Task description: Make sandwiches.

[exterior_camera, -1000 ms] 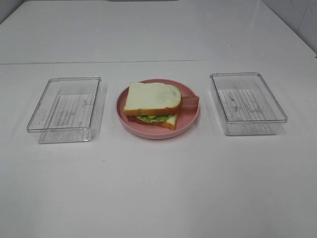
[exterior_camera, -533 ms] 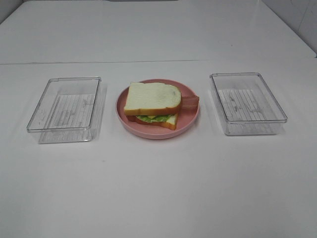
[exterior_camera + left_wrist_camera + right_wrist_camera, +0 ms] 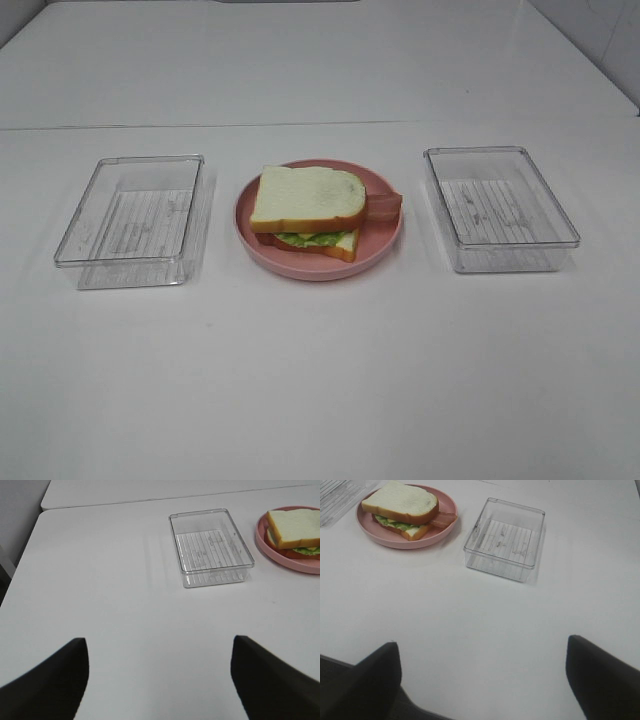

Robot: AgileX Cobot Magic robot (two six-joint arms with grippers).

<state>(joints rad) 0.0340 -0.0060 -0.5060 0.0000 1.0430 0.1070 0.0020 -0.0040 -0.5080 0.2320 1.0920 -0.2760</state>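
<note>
Sitting dead centre of the white counter (image 3: 320,380) is the sandwich (image 3: 306,211), fully stacked on a round pink plate (image 3: 385,238). Top bread slice (image 3: 305,195) w/ orange-brown crust lies flat; green lettuce (image 3: 305,238) and a bit of yellow cheese peek out the near edge, btm slice under them, and a brown bacon strip (image 3: 382,207) pokes out the right side onto the plate. Clear plastic tray on the left (image 3: 132,218) and another on the right (image 3: 498,207), both well apart from the plate, one each side. No arms visible in the high view. Left wrist view: left hand (image 3: 160,680) spread wide, two dark fingers (image 3: 50,680) at the frame edges, nothing between them, just bare counter; left tray ahead, plate to the right of it. Right wrist view: right hand (image 3: 485,682) also wide apart, gripping nothing, over the near counter edge; right tray and sandwich plate ahead of it, neither touched.
</note>
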